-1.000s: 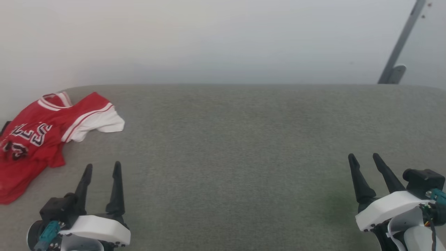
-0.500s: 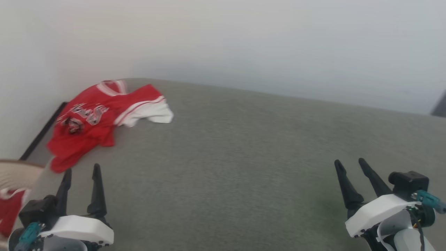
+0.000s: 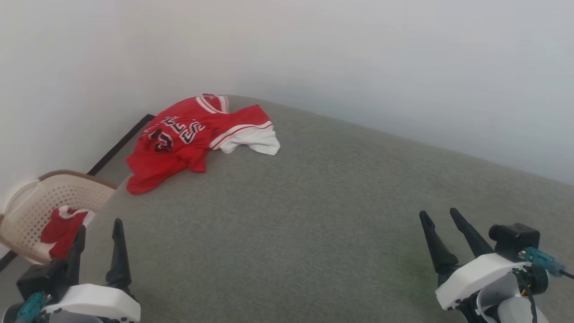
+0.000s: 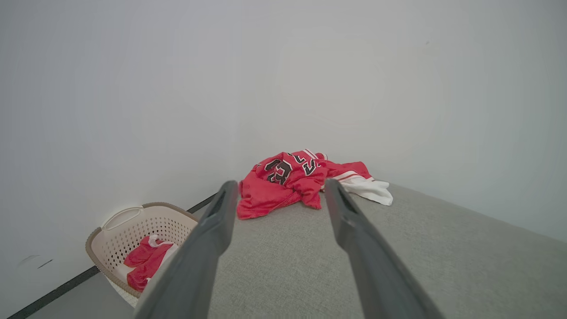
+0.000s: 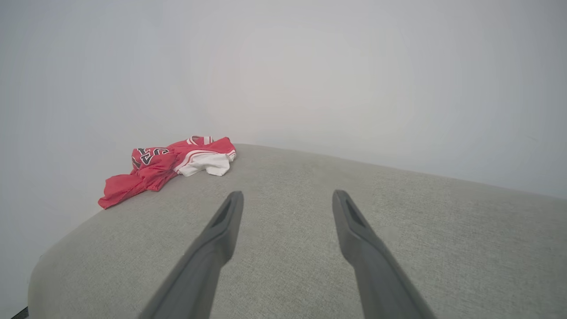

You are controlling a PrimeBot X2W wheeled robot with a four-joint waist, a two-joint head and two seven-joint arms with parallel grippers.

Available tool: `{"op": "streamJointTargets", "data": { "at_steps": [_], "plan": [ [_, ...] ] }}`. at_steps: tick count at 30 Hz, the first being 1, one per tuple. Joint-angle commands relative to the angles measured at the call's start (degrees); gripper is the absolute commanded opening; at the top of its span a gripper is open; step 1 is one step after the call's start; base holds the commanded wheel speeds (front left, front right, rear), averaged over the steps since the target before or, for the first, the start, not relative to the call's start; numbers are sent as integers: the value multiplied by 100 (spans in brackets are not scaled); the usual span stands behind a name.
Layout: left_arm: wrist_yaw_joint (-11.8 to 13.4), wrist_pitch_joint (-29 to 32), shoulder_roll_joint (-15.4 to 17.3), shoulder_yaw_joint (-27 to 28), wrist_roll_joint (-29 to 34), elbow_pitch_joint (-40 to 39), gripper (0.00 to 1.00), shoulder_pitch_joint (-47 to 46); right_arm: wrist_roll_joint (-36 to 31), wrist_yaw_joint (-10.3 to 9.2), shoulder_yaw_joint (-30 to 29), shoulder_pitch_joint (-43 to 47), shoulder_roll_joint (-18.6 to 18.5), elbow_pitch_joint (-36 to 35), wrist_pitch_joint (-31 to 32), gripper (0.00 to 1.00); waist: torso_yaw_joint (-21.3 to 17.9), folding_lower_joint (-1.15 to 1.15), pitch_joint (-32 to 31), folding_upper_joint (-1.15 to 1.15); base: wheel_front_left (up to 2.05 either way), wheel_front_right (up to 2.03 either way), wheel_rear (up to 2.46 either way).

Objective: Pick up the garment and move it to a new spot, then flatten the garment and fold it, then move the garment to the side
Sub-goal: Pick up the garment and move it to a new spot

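Note:
The garment (image 3: 188, 134), a red jersey with a white sleeve and dark lettering, lies crumpled at the far left corner of the grey padded surface (image 3: 314, 202). It also shows ahead of the fingers as the garment (image 4: 292, 177) in the left wrist view and at the left as the garment (image 5: 164, 166) in the right wrist view. My left gripper (image 3: 99, 226) stands open at the lower left, well short of it. My right gripper (image 3: 438, 214) is open at the lower right, far from it. Both hold nothing.
A beige perforated laundry basket (image 3: 27, 197) with red cloth (image 3: 60, 229) inside stands on the floor off the surface's left edge, also seen as the basket (image 4: 128, 226). White walls close in behind and to the left.
The head camera has turned left, so the garment now sits nearer the picture's middle and the basket has come into view. Both grippers stay open, low in the picture.

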Motion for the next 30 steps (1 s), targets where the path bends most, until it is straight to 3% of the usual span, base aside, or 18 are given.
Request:
{"op": "streamJointTargets", "data": {
  "at_steps": [1, 16, 30],
  "plan": [
    [28, 26, -5, -1, -63, -43, 100, 24, 8, -2, 13, 5, 23, 22, -43, 100, 75, 0, -10, 0, 0, 0, 0],
    [189, 95, -43, 12, -150, 47, 100, -305, 23, -2, 28, -111, -112, -46, 19, 100, -55, 0, 311, 0, 0, 0, 0],
    [109, 209, 246, 26, -312, 1139, 100, -2360, -105, -2, -161, -652, -570, -803, 363, 100, -646, 0, 1753, 0, 0, 0, 0]
  ]
}}
